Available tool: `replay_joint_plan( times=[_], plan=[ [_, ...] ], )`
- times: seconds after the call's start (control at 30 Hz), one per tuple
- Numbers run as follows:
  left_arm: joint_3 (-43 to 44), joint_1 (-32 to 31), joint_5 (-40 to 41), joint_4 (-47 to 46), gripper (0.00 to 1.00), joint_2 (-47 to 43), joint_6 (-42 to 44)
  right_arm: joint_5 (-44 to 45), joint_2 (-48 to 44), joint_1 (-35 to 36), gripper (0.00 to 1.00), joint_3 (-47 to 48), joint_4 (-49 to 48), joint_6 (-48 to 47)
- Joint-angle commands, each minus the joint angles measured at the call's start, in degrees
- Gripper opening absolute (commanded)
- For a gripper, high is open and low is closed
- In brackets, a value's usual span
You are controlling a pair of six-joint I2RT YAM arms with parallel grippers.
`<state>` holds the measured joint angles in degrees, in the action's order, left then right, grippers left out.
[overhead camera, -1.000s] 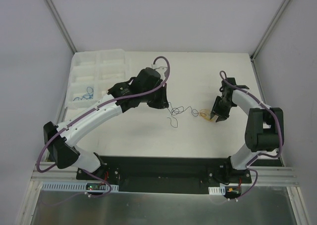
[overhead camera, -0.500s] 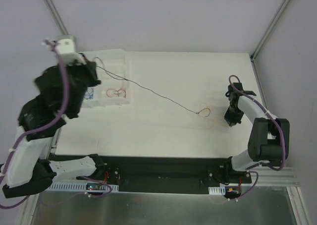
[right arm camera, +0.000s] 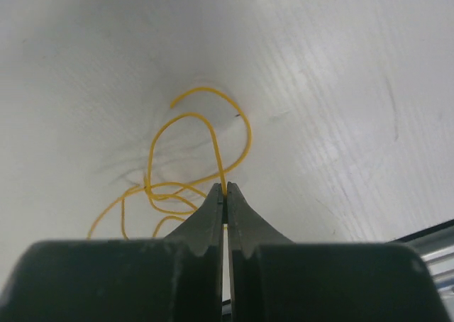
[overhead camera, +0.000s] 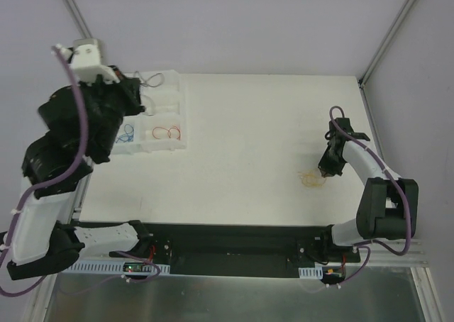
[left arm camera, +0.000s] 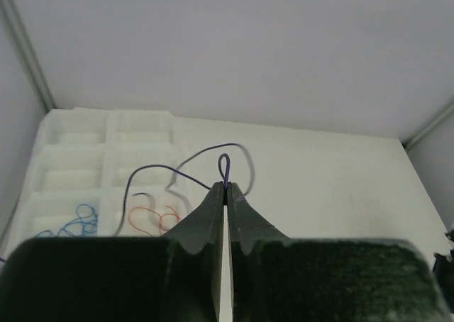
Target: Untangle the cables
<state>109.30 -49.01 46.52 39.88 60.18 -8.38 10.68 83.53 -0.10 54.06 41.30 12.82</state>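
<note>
My left gripper (left arm camera: 225,187) is raised over the white tray (overhead camera: 162,88) and is shut on a thin dark purple cable (left arm camera: 224,164), which loops above the tips and trails down over the tray. In the top view that gripper (overhead camera: 139,98) sits at the far left. A blue cable (left arm camera: 71,219) and a red cable (left arm camera: 152,215) lie in separate tray compartments. On the table at the right, my right gripper (right arm camera: 225,189) is shut on a looped yellow cable (right arm camera: 191,134). From above, this cable (overhead camera: 311,179) lies just under the gripper (overhead camera: 325,169).
The tray (left arm camera: 71,141) has several compartments and sits at the table's back left corner. Metal frame posts (overhead camera: 390,35) rise at the back corners. The black base rail (overhead camera: 227,244) runs along the near edge.
The left arm swung from the table's middle up to the tray, pulling the dark cable free of the bundle. The right gripper shut on the yellow cable and moved slightly nearer.
</note>
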Motion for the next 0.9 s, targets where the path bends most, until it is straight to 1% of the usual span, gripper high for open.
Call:
replay_joint_plan(
  times=[0.0,0.13,0.17,0.3,0.43,0.5,0.57,0.73,0.87],
  plan=[
    [-0.57,0.32,-12.59,-0.06,0.00,6.87,-4.27,-9.52,-3.72,2.38,0.00,-2.20,-4.29,-2.27],
    [-3.55,0.32,-14.61,-0.06,0.00,8.72,-6.90,-10.06,-3.90,3.61,0.00,-2.73,-4.65,-2.80],
    [-5.13,0.32,-15.40,-0.15,0.00,8.98,-7.87,-12.32,-3.72,3.70,0.00,-2.74,-4.74,-2.80],
    [-13.82,0.41,-19.01,-0.33,0.00,9.95,-13.67,-13.58,-4.25,4.67,0.00,-2.47,-4.30,-2.97],
    [-22.35,0.50,-19.54,0.37,0.00,10.92,-17.71,-12.61,-5.39,4.67,0.00,-3.09,-2.98,-3.85],
    [-26.31,0.41,-19.10,2.47,0.00,11.01,-21.30,-12.26,-5.57,4.76,0.00,-3.26,-2.01,-4.38],
    [-28.86,0.59,-20.15,3.89,0.00,11.62,-23.08,-11.39,-6.09,4.76,0.00,-4.14,-1.75,-4.64],
    [-30.55,0.67,-23.40,4.33,0.00,14.96,-22.38,-11.64,-5.57,4.67,0.00,-6.69,-3.24,-5.00],
    [-26.95,3.48,-31.47,4.16,0.00,22.94,-18.17,-13.57,-3.64,4.67,0.00,-6.43,-3.07,-6.05]
  ],
)
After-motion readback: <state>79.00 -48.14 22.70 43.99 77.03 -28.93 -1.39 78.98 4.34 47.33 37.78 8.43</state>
